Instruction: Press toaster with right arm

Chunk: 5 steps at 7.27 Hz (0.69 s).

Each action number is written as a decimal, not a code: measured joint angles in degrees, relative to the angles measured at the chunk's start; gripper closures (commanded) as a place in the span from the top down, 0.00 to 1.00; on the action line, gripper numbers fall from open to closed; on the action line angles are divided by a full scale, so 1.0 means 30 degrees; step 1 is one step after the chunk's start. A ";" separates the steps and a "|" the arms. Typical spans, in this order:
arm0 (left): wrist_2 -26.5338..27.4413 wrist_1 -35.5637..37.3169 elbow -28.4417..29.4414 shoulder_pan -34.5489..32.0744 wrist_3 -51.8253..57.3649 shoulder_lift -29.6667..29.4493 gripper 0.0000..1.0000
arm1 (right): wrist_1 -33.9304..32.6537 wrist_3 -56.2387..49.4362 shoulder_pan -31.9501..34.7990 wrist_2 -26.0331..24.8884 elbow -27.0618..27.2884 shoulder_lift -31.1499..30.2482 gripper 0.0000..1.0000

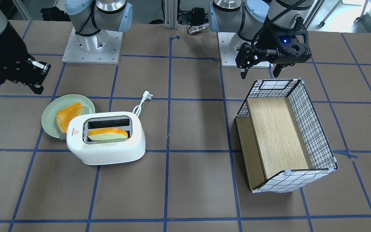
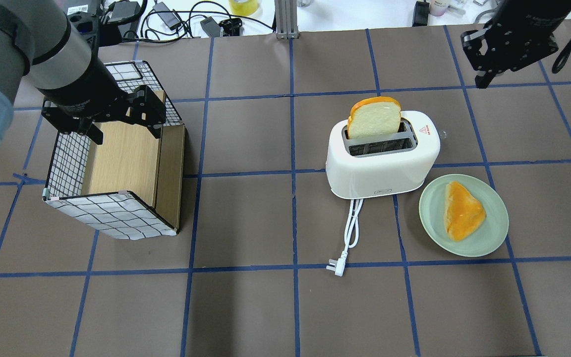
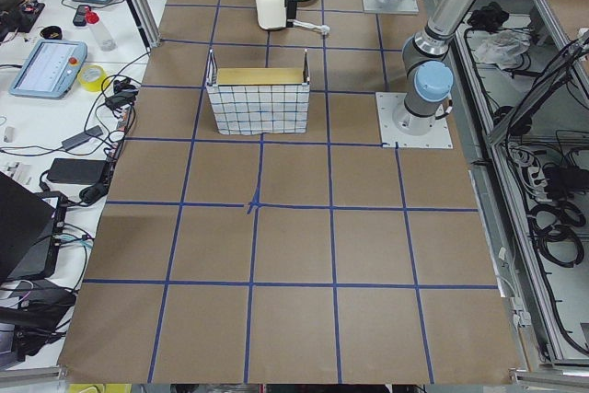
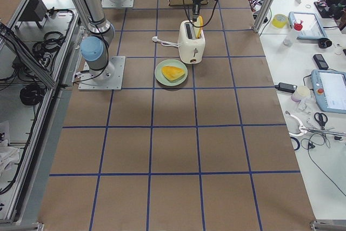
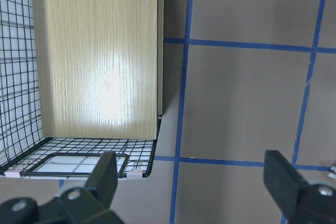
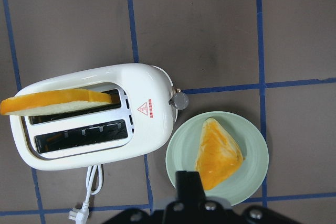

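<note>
The white toaster (image 1: 108,145) stands on the table with a bread slice (image 2: 373,119) upright in one slot; it also shows in the overhead view (image 2: 379,163) and the right wrist view (image 6: 94,124). Its grey knob (image 6: 179,99) is at the end facing the plate. My right gripper (image 2: 483,77) hangs high, off to the side of the toaster's knob end; its fingers look shut and empty in the front view (image 1: 39,80) and right wrist view (image 6: 185,179). My left gripper (image 5: 191,182) is open and empty above the basket's rim (image 2: 126,134).
A green plate (image 2: 493,233) with a toasted bread piece (image 2: 464,210) lies beside the toaster's knob end. The toaster's white cord and plug (image 2: 337,265) trail toward the robot. A checked wire basket with wooden floor (image 1: 314,129) stands on the left arm's side.
</note>
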 measured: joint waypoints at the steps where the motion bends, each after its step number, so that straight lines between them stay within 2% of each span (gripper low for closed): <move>1: 0.0000 -0.0001 0.0001 0.0001 0.0000 0.0000 1.00 | -0.0131 0.0915 0.0995 -0.0308 0.0003 0.0069 0.00; 2: 0.0001 0.0000 0.0000 0.0001 0.0000 0.0000 1.00 | -0.0250 0.1635 0.1793 -0.0450 0.0014 0.0158 0.00; 3: 0.0001 -0.0001 0.0000 0.0001 0.0000 0.0000 1.00 | -0.0331 0.1957 0.2278 -0.0493 0.0045 0.0206 0.34; 4: 0.0006 -0.0001 0.0000 0.0004 0.0000 0.0000 1.00 | -0.0590 0.1982 0.2485 -0.0543 0.0113 0.0221 0.99; 5: 0.0012 -0.0001 0.0000 0.0009 0.0000 0.0000 1.00 | -0.1030 0.1748 0.2564 -0.0645 0.0190 0.0239 1.00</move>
